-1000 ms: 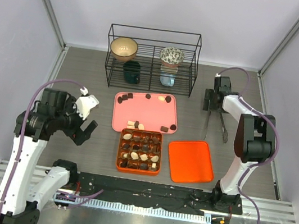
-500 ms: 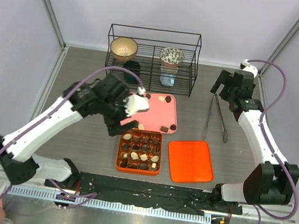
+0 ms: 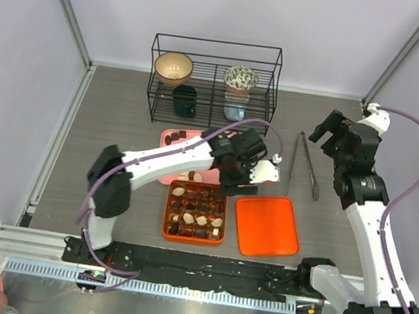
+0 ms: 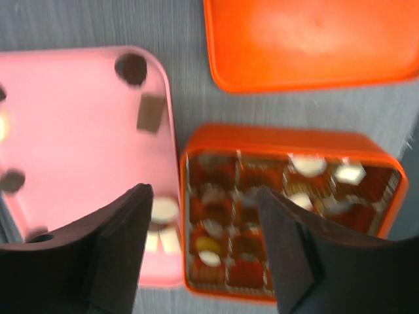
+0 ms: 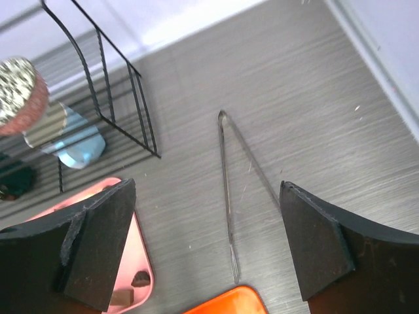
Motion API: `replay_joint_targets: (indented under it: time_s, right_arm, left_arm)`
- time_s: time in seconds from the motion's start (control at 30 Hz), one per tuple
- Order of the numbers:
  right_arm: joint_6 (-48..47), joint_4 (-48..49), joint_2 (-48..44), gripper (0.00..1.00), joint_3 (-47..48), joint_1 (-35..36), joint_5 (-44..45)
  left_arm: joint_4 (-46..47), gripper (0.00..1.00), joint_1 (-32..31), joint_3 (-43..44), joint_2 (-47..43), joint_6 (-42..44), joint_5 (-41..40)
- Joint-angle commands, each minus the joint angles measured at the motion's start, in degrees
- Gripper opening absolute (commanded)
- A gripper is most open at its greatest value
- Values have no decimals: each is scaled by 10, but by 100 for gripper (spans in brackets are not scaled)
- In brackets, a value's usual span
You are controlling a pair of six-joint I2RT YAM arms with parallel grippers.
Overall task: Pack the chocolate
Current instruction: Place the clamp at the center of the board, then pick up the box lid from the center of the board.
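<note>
Chocolate pieces [image 4: 150, 112] lie loose on the pink tray [image 4: 78, 150], dark, tan and cream ones. More chocolate [image 3: 201, 219] fills the cells of the orange gridded box [image 4: 288, 140]. My left gripper [image 4: 203, 252] hangs open over the seam between tray and box, with nothing between its fingers [image 4: 111, 255]. In the top view the left gripper [image 3: 232, 175] covers the tray's right part [image 3: 172, 169]. My right gripper [image 5: 206, 242] is open and empty, high above metal tongs [image 5: 228, 190] that lie on the table; the right gripper [image 3: 326, 134] is near the back right.
The flat orange lid [image 3: 266, 226] lies right of the box. Tongs [image 3: 308, 166] rest between tray and right arm. A black wire rack [image 3: 213, 82] with bowls and cups stands at the back. Side walls close in left and right.
My left arm has swung from the far left across the pink tray to its right edge, jaws narrowing a little. My right gripper has opened, leaving the tongs lying there, and moved right.
</note>
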Motion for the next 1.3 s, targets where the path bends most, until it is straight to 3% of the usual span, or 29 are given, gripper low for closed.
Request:
replay_joint_targets:
  time_s: [0.0,0.2,0.4,0.8,1.27]
  right_arm:
    - [8,9,-63,93,-14,-2,42]
    - [16,10,-167,86,-47,-2,62]
    - [14,-5,-207,85,-57,-2,76]
    - [-1,-6,-235,85,-69,10,92]
    - [-5,-7,-253,83,-73,18,65]
  left_arm:
    - [71,66,1,71,95,1,34]
    - [107,64,1,139,194,-10,61]
    - [90,62,1,213,257,-15,110]
    - [40,63,1,219,300,37,175]
    - [25,58,1,249,348,59,166]
